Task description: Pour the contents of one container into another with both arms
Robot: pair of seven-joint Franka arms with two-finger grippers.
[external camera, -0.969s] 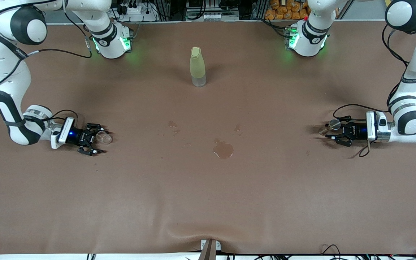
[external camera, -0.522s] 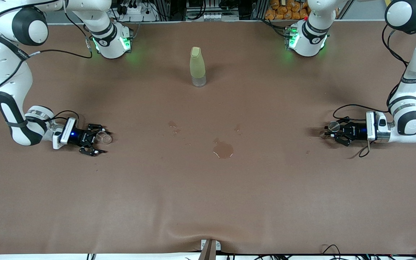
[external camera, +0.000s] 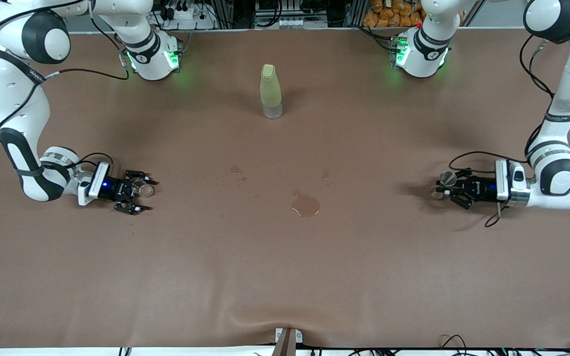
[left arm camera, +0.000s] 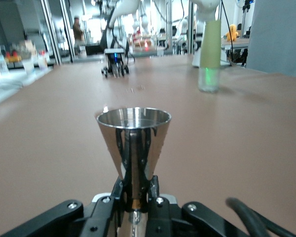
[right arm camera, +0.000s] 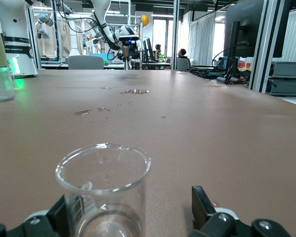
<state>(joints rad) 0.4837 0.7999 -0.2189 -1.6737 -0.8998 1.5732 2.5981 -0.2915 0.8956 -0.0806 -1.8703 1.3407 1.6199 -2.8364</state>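
The left pincer has just clamped the jigger; the right pincer remains spread around the glass cup, ungrasped.

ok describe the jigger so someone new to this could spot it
Go to the left arm's end of the brown table. The left gripper is shut on the jigger there: a tiny, silvery metal hourglass, unlike the clear glass cup or tall yellow-green bottle.

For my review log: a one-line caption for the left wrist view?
Left pincer shut on the upright metal jigger at its waist; yellow-green bottle past it.
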